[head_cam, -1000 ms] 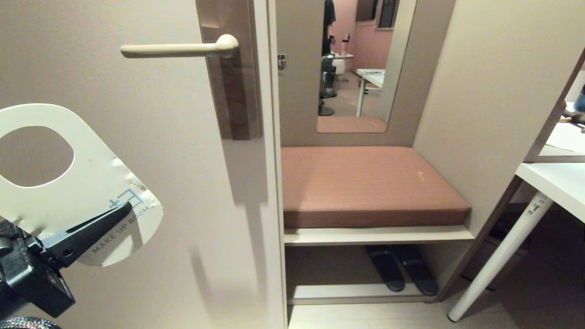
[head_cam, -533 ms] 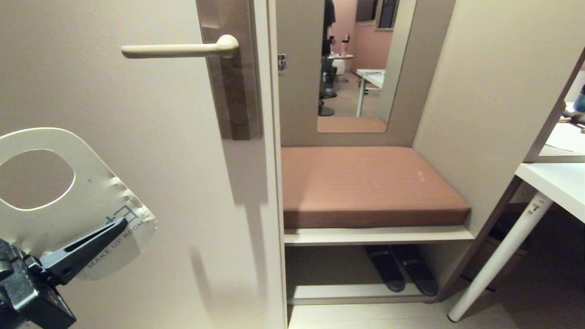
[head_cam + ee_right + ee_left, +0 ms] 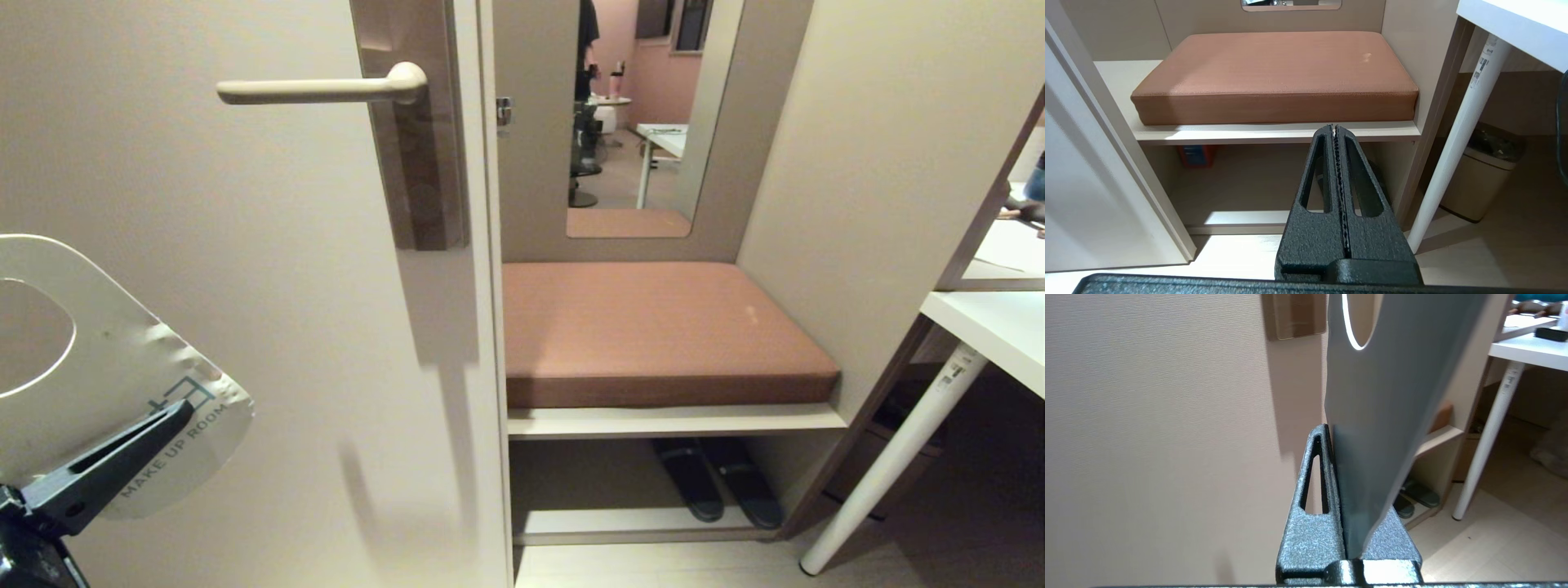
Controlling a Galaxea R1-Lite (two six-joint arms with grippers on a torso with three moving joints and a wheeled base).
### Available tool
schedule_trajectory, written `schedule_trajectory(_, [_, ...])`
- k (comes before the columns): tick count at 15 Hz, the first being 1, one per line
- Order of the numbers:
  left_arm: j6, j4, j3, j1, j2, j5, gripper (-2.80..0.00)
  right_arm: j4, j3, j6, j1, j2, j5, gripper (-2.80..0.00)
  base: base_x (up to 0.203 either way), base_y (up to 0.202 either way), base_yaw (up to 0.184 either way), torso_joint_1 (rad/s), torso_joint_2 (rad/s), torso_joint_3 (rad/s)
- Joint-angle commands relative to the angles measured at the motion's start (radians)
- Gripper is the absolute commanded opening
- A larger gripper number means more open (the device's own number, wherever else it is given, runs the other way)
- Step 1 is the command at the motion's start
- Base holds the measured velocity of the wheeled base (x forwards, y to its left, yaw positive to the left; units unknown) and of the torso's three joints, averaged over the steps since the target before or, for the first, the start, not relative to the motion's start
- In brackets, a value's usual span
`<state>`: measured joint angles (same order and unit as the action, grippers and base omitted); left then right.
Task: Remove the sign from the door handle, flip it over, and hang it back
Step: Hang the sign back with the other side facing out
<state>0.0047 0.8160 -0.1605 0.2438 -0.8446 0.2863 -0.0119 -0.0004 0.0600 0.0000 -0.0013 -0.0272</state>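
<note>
Sign [image 3: 106, 384] first: it is off the door handle [image 3: 314, 88] and sits well below and to the left of that lever, held up in front of the pale door [image 3: 269, 286]. Its white face shows in the head view, with the words "MAKE UP ROOM" readable near the rounded lower end, and part of its oval hole cut off by the picture's edge. The card is tilted, its printed end nearest the handle side, and looks dented where it has been pinched.

The left claw [image 3: 159, 420] is clamped on the sign's printed end, one black finger lying across the white face. From the left wrist view the card [image 3: 1384, 416] stands edge-on between the two fingers [image 3: 1314, 490], its other face looking grey-blue there.

The door handle is bare, a slim cream bar lying level on its tall brown-grey plate [image 3: 416, 155].

The right claw [image 3: 1336, 134] is pressed together on nothing, its ridged pads meeting. It is out of the head view; its own camera looks toward the brown cushion [image 3: 1278, 73] on a shelf [image 3: 1274, 132], to the right of the handle past the door's edge. A white desk [image 3: 992, 327] on a slanted white leg stands further right of the handle.
</note>
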Motion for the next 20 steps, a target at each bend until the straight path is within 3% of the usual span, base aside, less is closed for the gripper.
schedule_trajectory(1, [0.001, -0.005, 0.014, 0.000, 0.034, -0.052, -2.80, 0.000, 0.000, 0.001, 0.000, 0.001, 0.000, -2.80, 0.000, 0.000, 0.000, 0.000, 0.00, 0.000])
schedule_trajectory(4, [0.002, -0.040, -0.006, 0.000, 0.036, -0.152, -2.80, 0.000, 0.000, 0.001, 0.000, 0.001, 0.000, -2.80, 0.000, 0.000, 0.000, 0.000, 0.00, 0.000])
schedule_trajectory(11, [0.005, -0.041, -0.062, -0.032, -0.003, -0.158, -2.80, 0.000, 0.000, 0.001, 0.000, 0.001, 0.000, -2.80, 0.000, 0.000, 0.000, 0.000, 0.00, 0.000])
schedule_trajectory(14, [0.003, -0.042, -0.135, -0.112, -0.086, -0.155, -2.80, 0.000, 0.000, 0.000, 0.000, 0.001, 0.000, -2.80, 0.000, 0.000, 0.000, 0.000, 0.00, 0.000])
schedule_trajectory(16, [0.003, -0.044, -0.172, -0.129, -0.139, -0.153, -2.80, 0.000, 0.000, 0.001, 0.000, 0.001, 0.000, -2.80, 0.000, 0.000, 0.000, 0.000, 0.00, 0.000])
schedule_trajectory(20, [0.006, -0.174, -0.255, -0.130, -0.168, -0.153, -2.80, 0.000, 0.000, 0.001, 0.000, 0.001, 0.000, -2.80, 0.000, 0.000, 0.000, 0.000, 0.00, 0.000])
